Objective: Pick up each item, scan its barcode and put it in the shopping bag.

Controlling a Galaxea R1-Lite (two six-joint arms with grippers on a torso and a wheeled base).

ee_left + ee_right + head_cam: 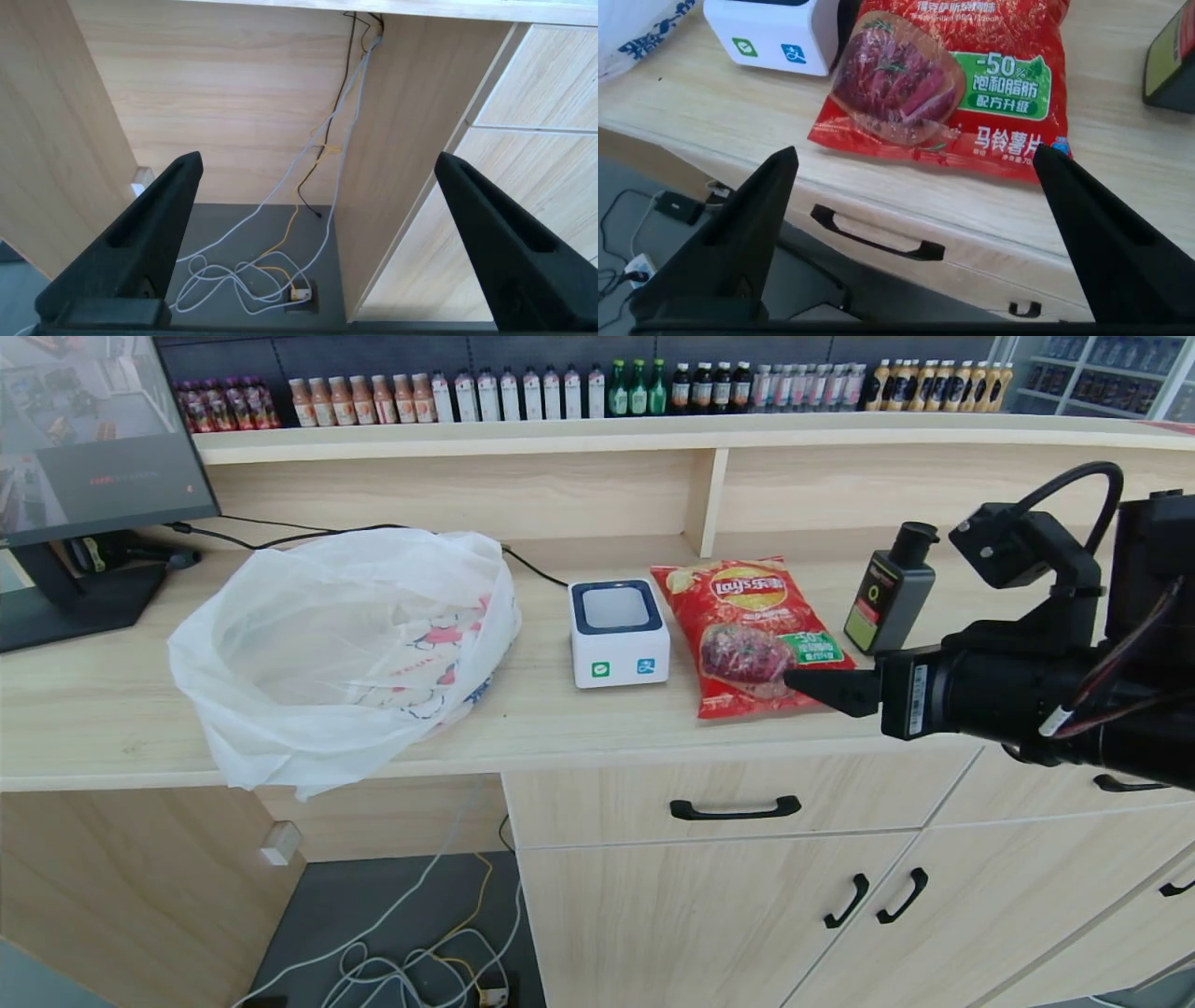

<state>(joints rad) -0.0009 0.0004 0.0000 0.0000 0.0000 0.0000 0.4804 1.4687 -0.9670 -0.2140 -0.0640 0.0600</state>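
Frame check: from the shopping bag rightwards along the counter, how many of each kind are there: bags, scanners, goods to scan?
shopping bag: 1
scanner: 1
goods to scan: 2, the chip bag and the grey bottle
Total: 4

Bench: light wood; I see it span my head view.
Left end: black monitor stand, with a black cable trailing along the back.
Left of centre: white shopping bag, mouth open, sagging over the front edge.
Centre: white scanner, just beside the bag.
Right: red chip bag lying flat; beyond it a grey bottle stands, black cap on.
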